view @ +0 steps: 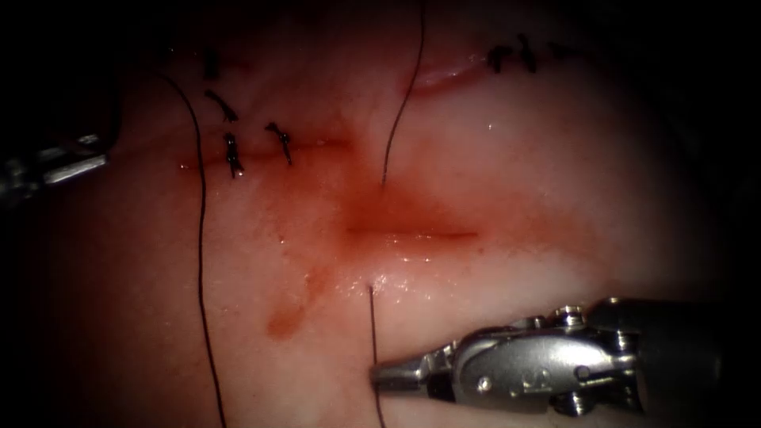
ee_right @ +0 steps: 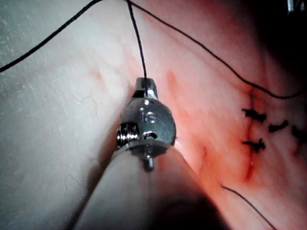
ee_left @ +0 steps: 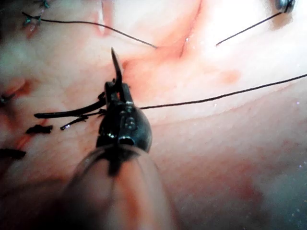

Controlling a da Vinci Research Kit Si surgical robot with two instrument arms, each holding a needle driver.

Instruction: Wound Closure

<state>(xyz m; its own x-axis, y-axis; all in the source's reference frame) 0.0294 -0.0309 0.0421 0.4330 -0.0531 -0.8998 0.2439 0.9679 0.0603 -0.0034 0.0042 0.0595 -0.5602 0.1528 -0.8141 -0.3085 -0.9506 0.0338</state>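
Knotted stitches (view: pixel 234 154) close the cut's (view: pixel 412 234) left part (the middle gapes), thread (view: pixel 372 333) crossing it; right gripper (view: pixel 388 375) is clamped on thread, left gripper (ee_left: pixel 116 79) on the needle (ee_left: pixel 116 62).

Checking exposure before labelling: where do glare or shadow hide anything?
Endoscope view: dark edges shade the left tool; glare on wet tissue beside the cut; right tool, shut on thread, well lit. Left wrist view: needle, held around its middle by the left tool, out of the tissue, shows plainly.
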